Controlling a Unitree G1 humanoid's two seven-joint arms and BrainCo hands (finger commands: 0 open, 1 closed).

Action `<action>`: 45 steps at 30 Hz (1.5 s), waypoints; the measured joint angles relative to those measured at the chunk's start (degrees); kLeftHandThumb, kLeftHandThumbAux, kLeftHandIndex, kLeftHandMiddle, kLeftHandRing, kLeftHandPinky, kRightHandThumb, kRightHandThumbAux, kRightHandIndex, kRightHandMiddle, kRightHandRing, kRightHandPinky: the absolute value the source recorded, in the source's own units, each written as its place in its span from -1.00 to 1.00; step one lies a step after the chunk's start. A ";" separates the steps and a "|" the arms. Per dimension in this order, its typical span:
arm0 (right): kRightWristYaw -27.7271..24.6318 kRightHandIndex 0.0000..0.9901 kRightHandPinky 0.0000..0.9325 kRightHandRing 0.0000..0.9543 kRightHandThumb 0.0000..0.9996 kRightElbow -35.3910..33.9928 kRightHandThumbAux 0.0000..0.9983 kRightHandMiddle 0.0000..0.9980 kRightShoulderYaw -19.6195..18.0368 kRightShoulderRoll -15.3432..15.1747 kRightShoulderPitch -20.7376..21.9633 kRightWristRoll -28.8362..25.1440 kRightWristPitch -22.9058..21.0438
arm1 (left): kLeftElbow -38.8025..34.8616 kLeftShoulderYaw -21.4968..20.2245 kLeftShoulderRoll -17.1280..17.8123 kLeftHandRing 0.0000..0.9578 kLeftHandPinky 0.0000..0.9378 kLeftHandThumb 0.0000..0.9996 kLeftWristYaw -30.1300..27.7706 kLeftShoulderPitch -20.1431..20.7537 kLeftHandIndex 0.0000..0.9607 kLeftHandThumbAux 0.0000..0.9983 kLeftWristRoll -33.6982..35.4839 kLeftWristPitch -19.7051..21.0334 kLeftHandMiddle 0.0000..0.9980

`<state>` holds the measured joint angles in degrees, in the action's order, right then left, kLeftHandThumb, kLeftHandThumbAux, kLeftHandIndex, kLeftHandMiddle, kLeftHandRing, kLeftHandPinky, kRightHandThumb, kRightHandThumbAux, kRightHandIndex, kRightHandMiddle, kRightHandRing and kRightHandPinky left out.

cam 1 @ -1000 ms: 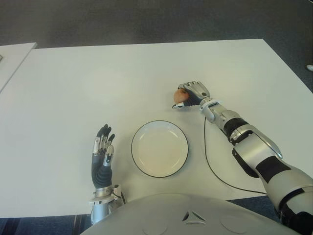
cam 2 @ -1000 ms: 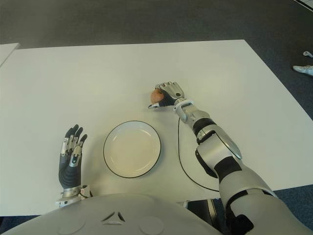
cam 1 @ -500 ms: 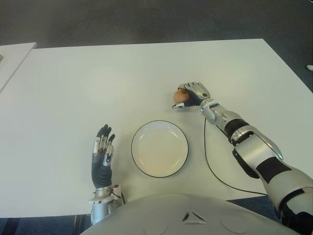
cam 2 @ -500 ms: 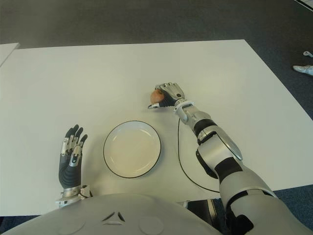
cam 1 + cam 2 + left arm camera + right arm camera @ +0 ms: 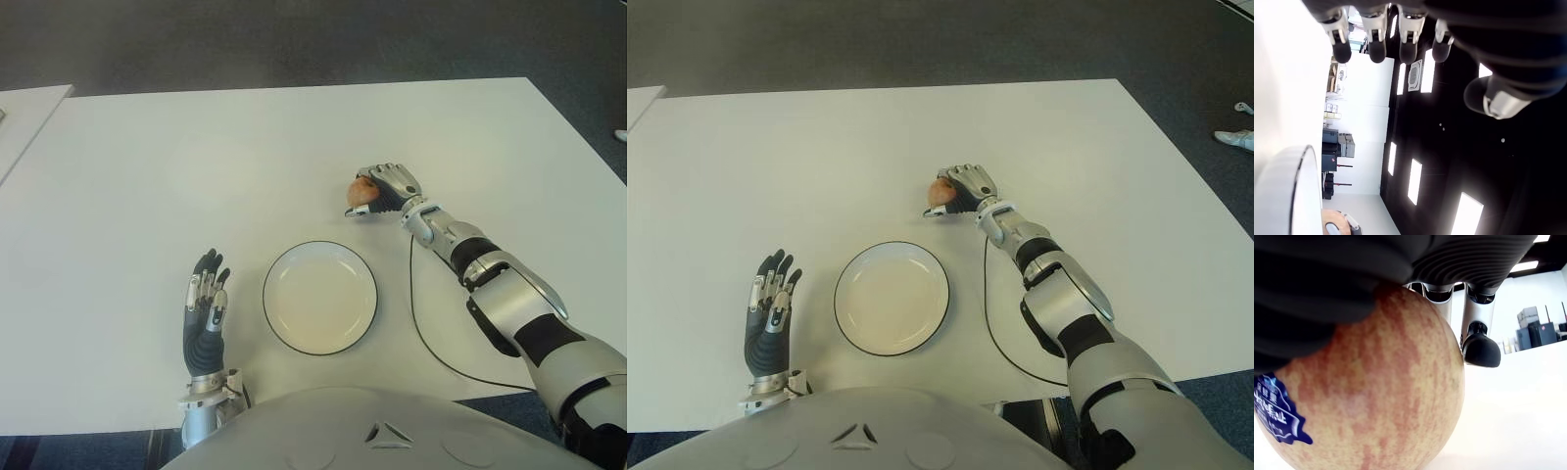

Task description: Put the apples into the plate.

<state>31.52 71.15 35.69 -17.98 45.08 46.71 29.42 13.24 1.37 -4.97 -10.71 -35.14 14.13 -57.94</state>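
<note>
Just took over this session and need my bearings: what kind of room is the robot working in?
Probably an office or lab. A large plain white table stands on dark grey carpet, with a second white table beside it. The right hand holds an apple beyond the plate; the left hand is open.

One apple (image 5: 361,190), one plate (image 5: 319,297), one black cable (image 5: 421,333), two robot hands and two white tables (image 5: 196,166).

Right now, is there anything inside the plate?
No. The plate is bare, nothing covering any of it. The one apple in view is in the right hand, beyond the plate. Left hand is open beside it.
</note>
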 measured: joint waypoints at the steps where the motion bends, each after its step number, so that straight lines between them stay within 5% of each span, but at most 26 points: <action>1: 0.01 -0.18 0.81 0.82 0.72 -0.61 0.35 0.08 -0.02 -0.25 -0.03 0.00 0.47 | 0.00 0.00 0.00 -1.00 -0.96 -0.86 0.00 0.01 -0.99 -0.17 0.03 0.00 -1.00; 9: 0.20 -0.18 0.79 0.81 0.72 -12.36 0.35 0.08 -1.34 -3.46 -1.96 -0.20 2.95 | 0.46 -0.30 -0.03 -1.00 -0.98 -0.89 0.01 0.23 -1.00 -0.17 -0.56 -0.10 -1.00; 19: -2.48 -0.19 0.76 0.77 0.71 -34.51 0.35 0.08 -4.55 -6.99 -10.46 -0.38 3.47 | 1.59 -0.83 -0.11 -1.00 -0.97 -0.88 0.04 1.16 -1.00 -0.15 -0.76 -1.20 -1.00; 28: -3.80 -0.19 0.73 0.74 0.71 -45.27 0.35 0.07 -5.58 -8.56 -15.93 2.90 1.61 | 2.05 -1.29 -0.18 -1.00 -0.96 -0.88 0.04 1.92 -0.99 -0.15 -0.78 -1.68 -1.00; 45: -14.85 -0.20 0.73 0.72 0.71 -68.97 0.35 0.07 -7.74 -12.29 -29.74 2.08 5.05 | 1.62 -2.35 -0.35 -1.00 -0.95 -0.89 1.71 2.07 -0.98 -0.16 -3.79 -0.29 -1.00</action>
<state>16.67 2.17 27.95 -30.27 15.34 48.79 34.46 14.86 -0.98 -5.32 -9.00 -33.07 10.34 -58.23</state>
